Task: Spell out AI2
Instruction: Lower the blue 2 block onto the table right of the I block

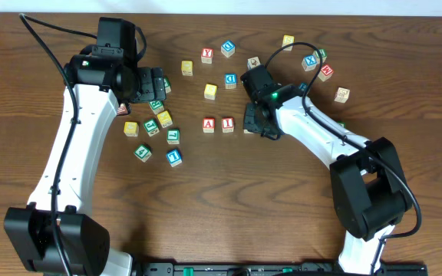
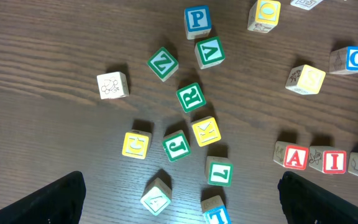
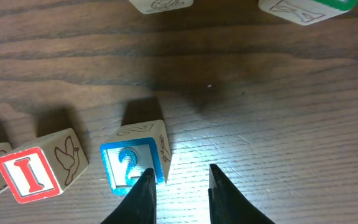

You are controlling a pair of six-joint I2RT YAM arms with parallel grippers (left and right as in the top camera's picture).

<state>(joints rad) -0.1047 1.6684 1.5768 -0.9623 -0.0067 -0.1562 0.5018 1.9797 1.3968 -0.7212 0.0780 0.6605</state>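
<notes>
the red-framed a block (image 1: 209,124) and the red-framed i block (image 1: 227,124) sit side by side near the middle of the wooden counter (image 1: 282,207), faces up, the i just beside the a. the blue-framed 2 block (image 3: 131,165) lies next in the same row, just beside the i with a thin strip of bare wood between them. in the overhead view it is mostly hidden under the right gripper (image 3: 179,186). that gripper hangs low over the counter with its jaws narrow and nothing between them, only lit wood. one finger (image 3: 143,196) overlaps the 2's lower corner on the side away from the i, and whether it touches the block cannot be told. the left gripper (image 2: 180,186) has its jaws spread wide and holds nothing. it hangs above a loose cluster of green, yellow and blue blocks, among them a green r block (image 2: 190,97) and a yellow k block (image 2: 205,131), apart from the row. a blue d block (image 1: 230,80) lies beyond the row, towards the far edge.
</notes>
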